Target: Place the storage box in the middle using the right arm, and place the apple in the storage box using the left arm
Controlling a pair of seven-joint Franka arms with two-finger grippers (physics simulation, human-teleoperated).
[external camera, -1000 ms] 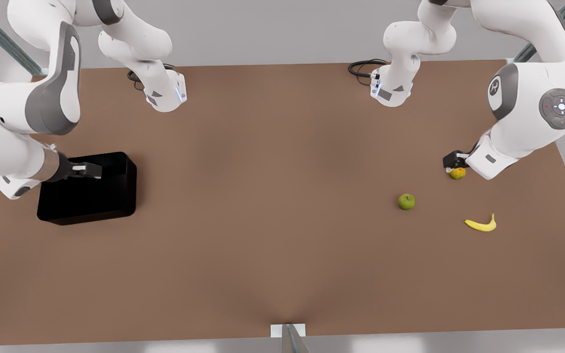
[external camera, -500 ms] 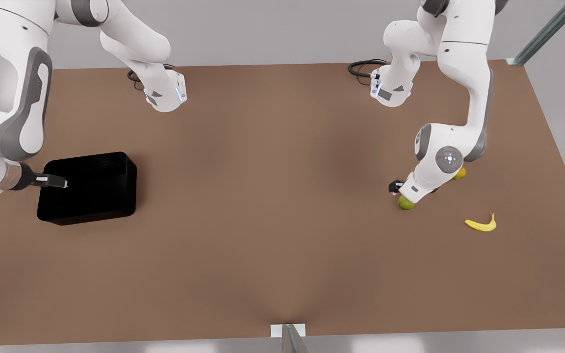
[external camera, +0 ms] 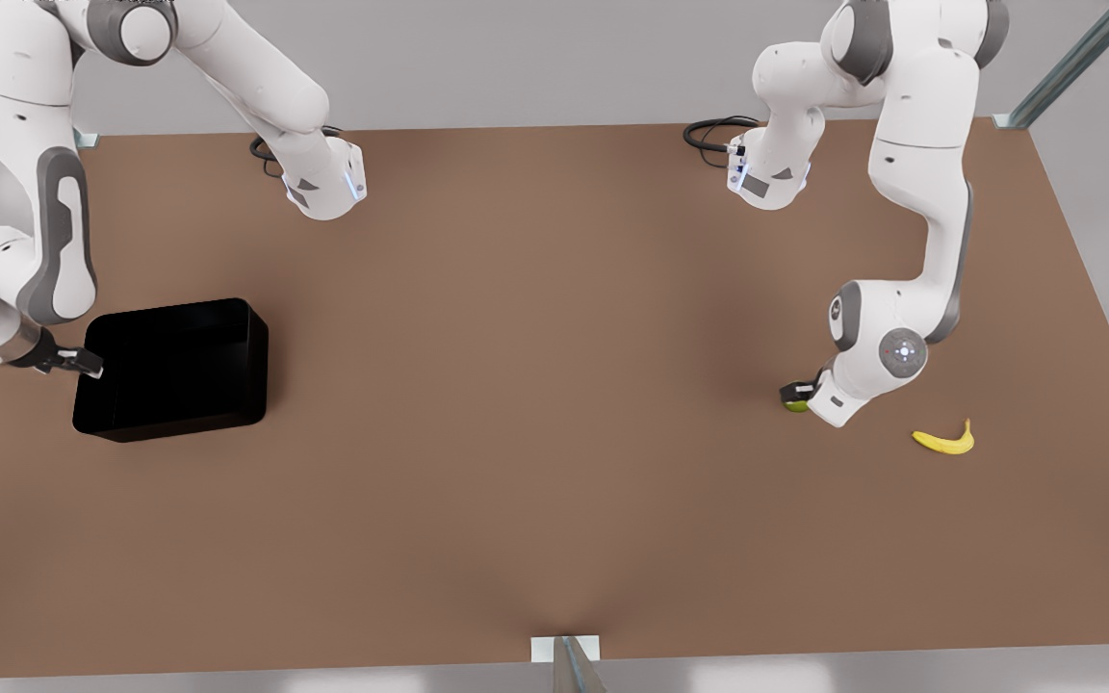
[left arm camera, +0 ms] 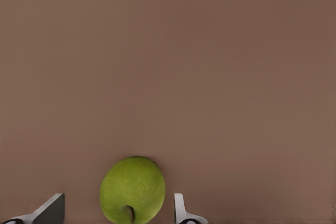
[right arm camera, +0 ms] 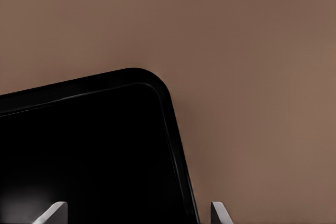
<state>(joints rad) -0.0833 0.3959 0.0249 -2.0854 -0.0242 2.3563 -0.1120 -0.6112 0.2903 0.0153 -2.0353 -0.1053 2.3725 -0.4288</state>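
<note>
Green apple (left arm camera: 132, 189) sits between left gripper's (left arm camera: 115, 211) spread fingers, stem dimple in wrist view. Right gripper (right arm camera: 137, 214), fingers apart, straddles storage box (external camera: 174, 371) wall; bare table (external camera: 535, 385) centre.

The storage box (external camera: 174, 371) sits at the front view's left, the apple (external camera: 794, 405) and banana (external camera: 944, 440) at its right.

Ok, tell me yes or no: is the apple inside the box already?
No: the apple sits on the bare table between the open left gripper, far from the box at the front view's left.
</note>
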